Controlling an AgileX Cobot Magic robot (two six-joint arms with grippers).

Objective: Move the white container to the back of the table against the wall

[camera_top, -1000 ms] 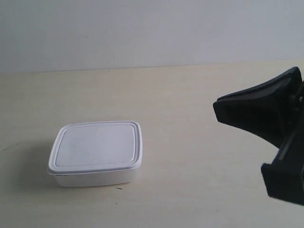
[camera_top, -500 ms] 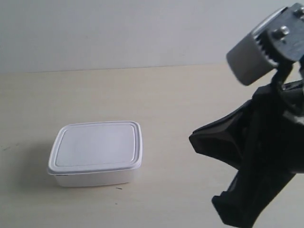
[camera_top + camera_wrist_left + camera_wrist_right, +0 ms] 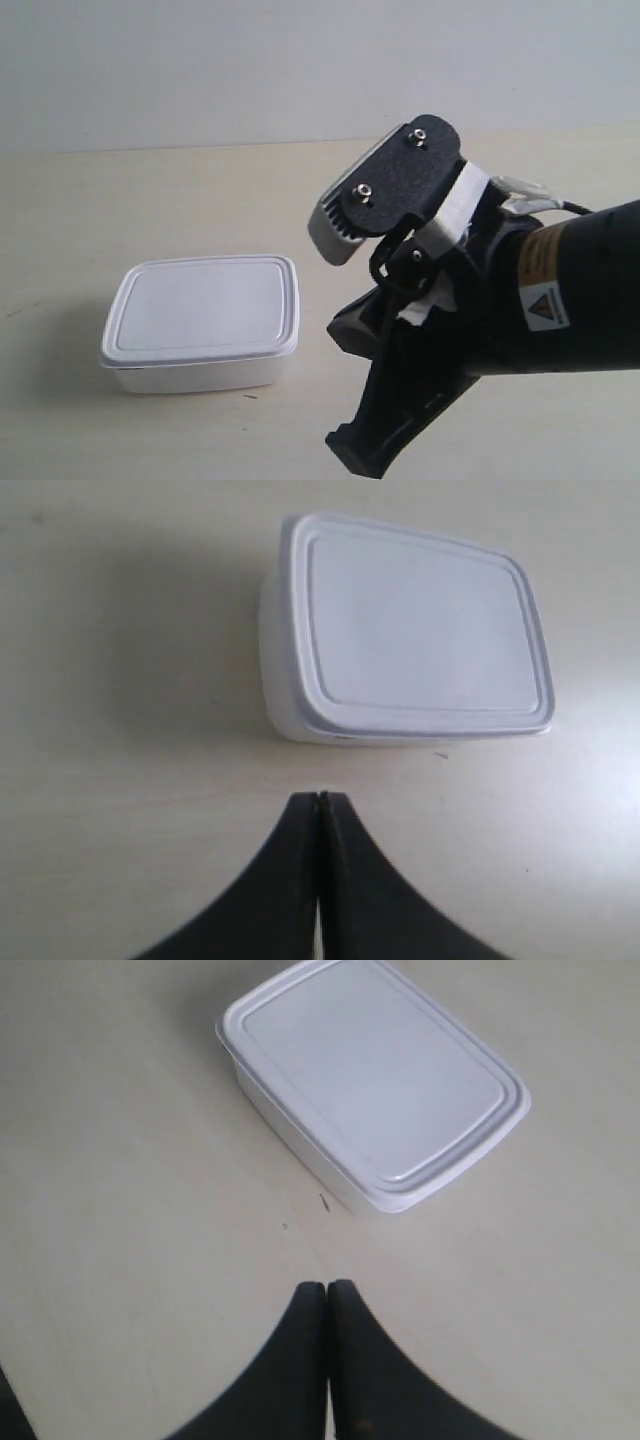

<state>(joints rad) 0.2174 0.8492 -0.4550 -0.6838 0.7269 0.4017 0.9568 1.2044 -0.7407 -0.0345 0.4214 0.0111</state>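
Observation:
The white container (image 3: pixel 205 305) sits lidded on the table (image 3: pixel 150 190), well forward of the wall (image 3: pixel 300 60). A black arm (image 3: pixel 560 300) at the exterior view's right reaches in beside the container's right side, its dark fingers (image 3: pixel 420 370) apart from the box. In the left wrist view my left gripper (image 3: pixel 318 798) is shut and empty, a short way from the container (image 3: pixel 420 630). My right gripper (image 3: pixel 327 1285) is also shut and empty, with the container (image 3: pixel 370 1080) lying at an angle ahead of it. Nothing touches the box.
Bare cream tabletop (image 3: pixel 120 730) surrounds the container on every side. A few tiny dark specks (image 3: pixel 323 1201) lie near the box. The table's back edge meets the wall (image 3: pixel 200 147) behind the container.
The arm at the exterior view's right has swung in from the right edge toward the container and now fills the lower right. The container has not moved.

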